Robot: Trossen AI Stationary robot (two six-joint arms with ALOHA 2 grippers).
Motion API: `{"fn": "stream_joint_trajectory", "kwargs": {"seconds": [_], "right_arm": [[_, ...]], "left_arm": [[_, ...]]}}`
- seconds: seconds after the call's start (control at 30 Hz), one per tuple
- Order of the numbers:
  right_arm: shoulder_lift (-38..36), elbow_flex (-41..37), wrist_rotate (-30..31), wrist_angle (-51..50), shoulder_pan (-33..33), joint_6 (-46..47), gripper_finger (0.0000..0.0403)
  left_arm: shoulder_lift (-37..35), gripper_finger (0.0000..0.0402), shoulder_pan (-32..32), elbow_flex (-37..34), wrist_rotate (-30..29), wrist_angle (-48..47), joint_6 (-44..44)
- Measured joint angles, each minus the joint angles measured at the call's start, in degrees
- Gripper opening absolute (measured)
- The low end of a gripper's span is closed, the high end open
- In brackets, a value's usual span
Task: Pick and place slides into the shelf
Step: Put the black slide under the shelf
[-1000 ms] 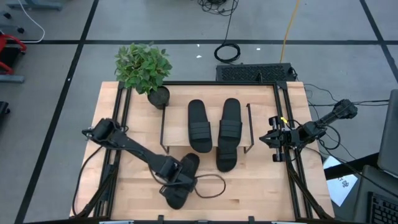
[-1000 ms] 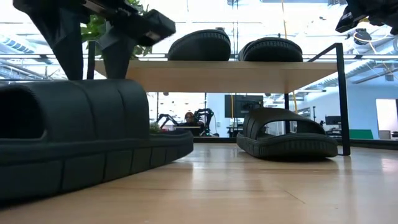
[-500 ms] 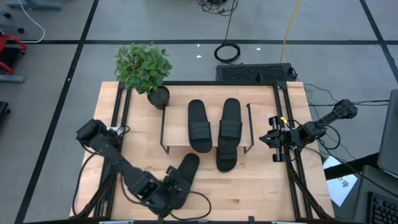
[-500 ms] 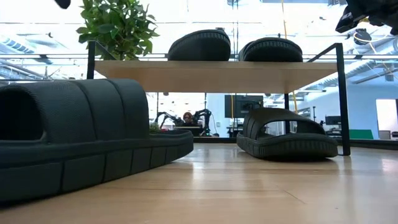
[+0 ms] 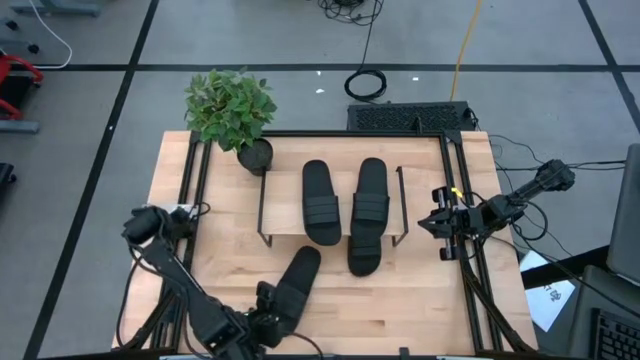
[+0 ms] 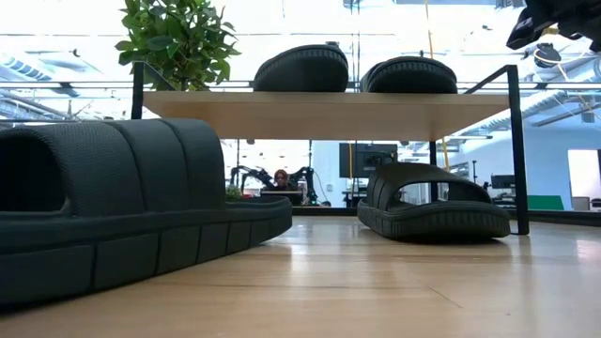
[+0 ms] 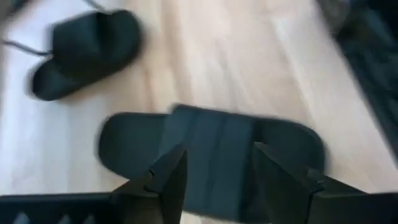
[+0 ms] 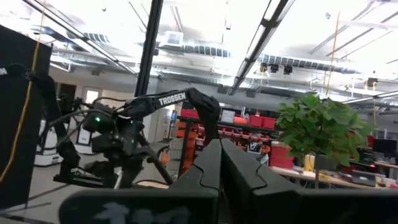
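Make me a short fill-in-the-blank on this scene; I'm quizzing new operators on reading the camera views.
1. The number of slides lying on top of the shelf is ____.
2. The left gripper hangs over a slide with its fingers ____.
3. The potted plant stands at the table's far ____ corner.
4. The right gripper waits beside the shelf with its fingers ____.

Missing words: two; open; left; shut

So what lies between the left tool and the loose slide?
Nothing: in the left wrist view, the open left tool hovers directly over the loose slide.
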Motion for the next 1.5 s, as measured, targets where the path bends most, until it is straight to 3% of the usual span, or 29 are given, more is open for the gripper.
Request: {"fn": "stream_joint_trajectory", "kwargs": {"seconds": [0.1,0.33,0.53,0.6,0.87,1.13,1.3,1.5], "right_arm": [[-0.02,0.00,-1.17,0.04,-0.01,0.19,0.0000],[0.01,0.00,-1.18,0.01,0.01,0.69,0.0000],[0.01,0.00,-1.18,-0.01,0.01,0.82,0.0000],[0.01,0.00,-1.18,-0.01,0.01,0.82,0.0000],[-0.02,0.00,-1.17,0.01,0.01,0.84,0.0000],[0.01,0.00,-1.16,0.17,0.01,1.52,0.0000],[-0.02,0.00,-1.16,0.15,0.01,1.52,0.0000],[0.01,0.00,-1.16,0.06,0.01,1.33,0.0000]], "left_arm": [[1.16,0.0205,-0.79,0.03,-4.32,-0.15,-2.05],[5.44,0.0253,-2.39,0.03,-0.27,1.88,-3.92],[6.09,0.0296,-4.60,0.03,-12.84,2.00,-3.92],[6.83,0.0305,-4.60,0.07,-14.32,2.00,-3.56],[13.40,0.0312,-4.30,0.05,-14.53,-1.94,-3.89],[16.03,0.0311,-3.34,0.03,-24.56,-5.91,-3.11],[16.00,0.0264,-1.08,0.03,-20.90,-5.88,-2.23],[15.89,0.0102,1.48,0.07,-16.27,-5.59,-0.86]]}}
